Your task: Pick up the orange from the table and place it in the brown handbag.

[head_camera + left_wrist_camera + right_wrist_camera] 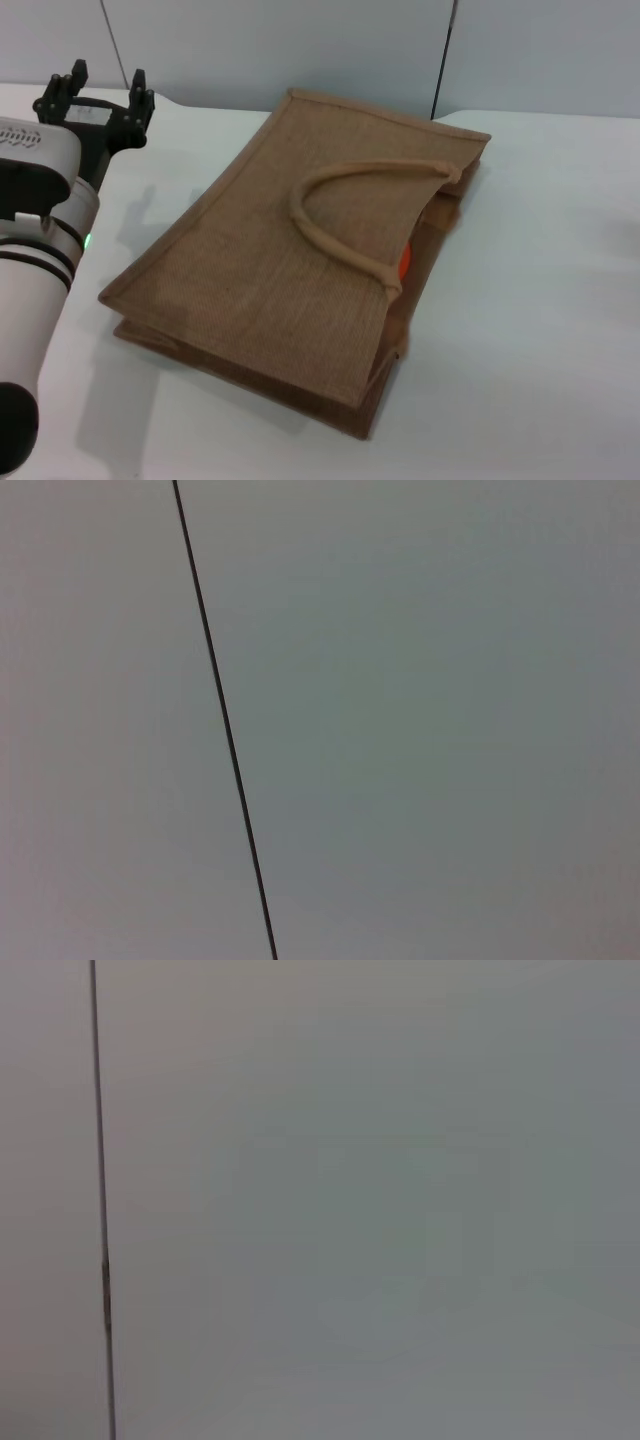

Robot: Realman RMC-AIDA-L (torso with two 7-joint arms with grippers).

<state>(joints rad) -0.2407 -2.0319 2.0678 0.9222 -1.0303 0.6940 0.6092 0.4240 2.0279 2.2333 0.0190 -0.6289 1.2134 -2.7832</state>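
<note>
One orange (404,263) peeks from the brown handbag (290,270); left gripper (100,90) apart.

Coarse woven jute brown handbag (270,270) with thick rope-like handle (340,215); smooth matt white table (530,300); black hard-looking left end effector (98,95)

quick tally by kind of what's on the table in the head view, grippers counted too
brown handbag: 1, lying flat on the table
orange: 1, only a sliver shows inside the bag's mouth
left gripper: 1, raised at the far left, open and empty
right gripper: 0 in view
Total: 3
</note>
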